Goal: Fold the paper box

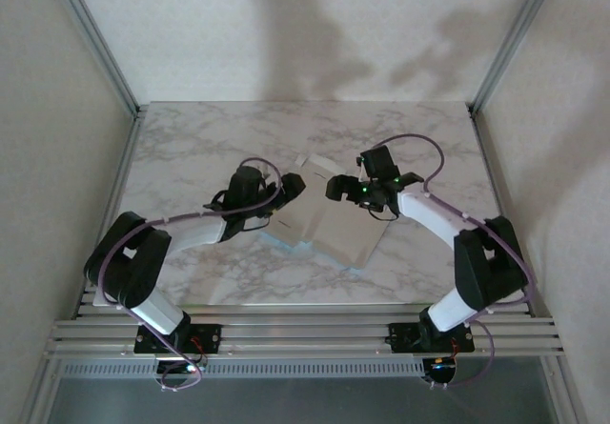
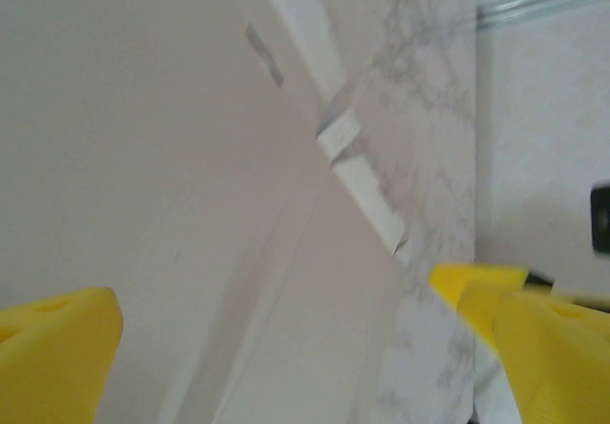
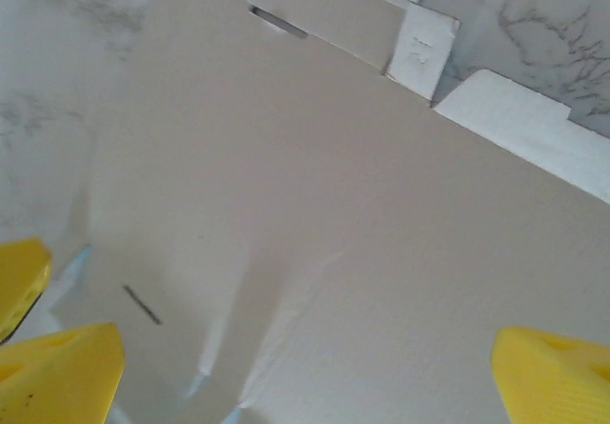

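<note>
- The paper box (image 1: 334, 229) is lying flat and unfolded near the middle of the marble worktop (image 1: 191, 148). Its pale grey-white face is up, and a sliver of turquoise is showing along its near-left edge. It is set askew to the worktop's edges.
- The left jaws are being held wide over the sheet's far-left part, with nothing gripped. In the left wrist view the yellow fingertips (image 2: 57, 348) are being shown at both sides, with bare card between them. A small edge tab (image 2: 338, 133) is being shown slightly lifted where the card meets the marble.
- The right jaws are also being held wide, with nothing gripped, over the sheet's far-right part and facing the left jaws. In the right wrist view the fingertips (image 3: 553, 376) are being shown on either side of plain card. A cut slot (image 3: 279, 21) and a square tab (image 3: 424, 50) are lying near the far edge, and a short slit (image 3: 141, 304) is lying nearer. A soft buckle (image 3: 257, 348) is being shown in the card close to the jaws.
- Neither pair of jaws is touching the card.
- Progress is being judged as barely begun. No panel is being raised, no wall is standing and no tab is being tucked into a slot. Faint crease lines are the only sign of shaping. By this judgement the whole fold is left: sides to be lifted along the creases, tabs to be turned in and locked into the slots.
</note>
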